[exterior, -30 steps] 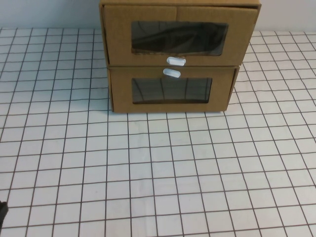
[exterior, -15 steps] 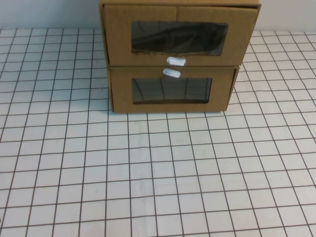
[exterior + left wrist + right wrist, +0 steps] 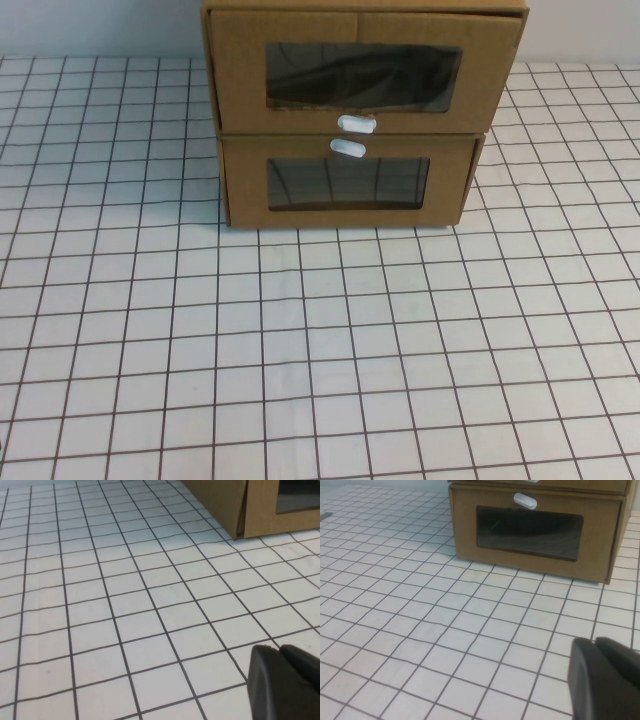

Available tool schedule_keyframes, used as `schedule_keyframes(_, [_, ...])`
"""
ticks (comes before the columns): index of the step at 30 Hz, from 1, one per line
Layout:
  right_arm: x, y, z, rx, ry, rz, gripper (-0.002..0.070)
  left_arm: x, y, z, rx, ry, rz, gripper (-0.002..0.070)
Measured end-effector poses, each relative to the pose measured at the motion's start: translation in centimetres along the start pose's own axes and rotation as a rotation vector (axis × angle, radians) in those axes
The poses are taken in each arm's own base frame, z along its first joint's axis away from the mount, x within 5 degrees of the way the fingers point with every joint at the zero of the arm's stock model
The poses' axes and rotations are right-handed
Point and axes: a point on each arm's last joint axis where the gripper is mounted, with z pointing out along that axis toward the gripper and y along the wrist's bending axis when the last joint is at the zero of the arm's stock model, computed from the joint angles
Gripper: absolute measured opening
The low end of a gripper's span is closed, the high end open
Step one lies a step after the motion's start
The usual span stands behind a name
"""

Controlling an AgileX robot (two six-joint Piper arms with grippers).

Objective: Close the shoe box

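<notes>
The left gripper (image 3: 285, 680) sits low over the gridded table (image 3: 300, 350), outside the high view; only a dark edge of it shows in its wrist view, so whether it is spread or pressed together cannot be told. Ahead of it and off to one side stands the corner of the cardboard stack. The shoe box (image 3: 365, 72), the upper one with its white pull tab (image 3: 356, 124) below the window, seems to sit shut over the lower box (image 3: 345, 182). So closing it looks done. The right gripper (image 3: 607, 677) is likewise low and well short of the boxes, its state equally unreadable.
</notes>
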Motion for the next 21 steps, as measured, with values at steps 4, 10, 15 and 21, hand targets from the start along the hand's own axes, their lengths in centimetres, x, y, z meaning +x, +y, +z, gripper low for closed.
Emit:
schedule_keyframes(4, [0.0, 0.0, 0.0, 0.0, 0.0, 0.0, -0.0014, 0.0, 0.0, 0.0, 0.0, 0.0, 0.0, -0.0005])
schedule_keyframes(10, [0.0, 0.0, 0.0, 0.0, 0.0, 0.0, -0.0014, 0.0, 0.0, 0.0, 0.0, 0.0, 0.0, -0.0005])
schedule_keyframes(15, [-0.5, -0.6, 0.0, 0.067, -0.048, -0.069, -0.0014, 0.0, 0.0, 0.0, 0.0, 0.0, 0.0, -0.0005])
schedule_keyframes(21, [-1.4, -1.5, -0.1, 0.165, -0.162, -0.09, -0.0014, 0.0, 0.0, 0.0, -0.001, 0.0, 0.001, -0.0005])
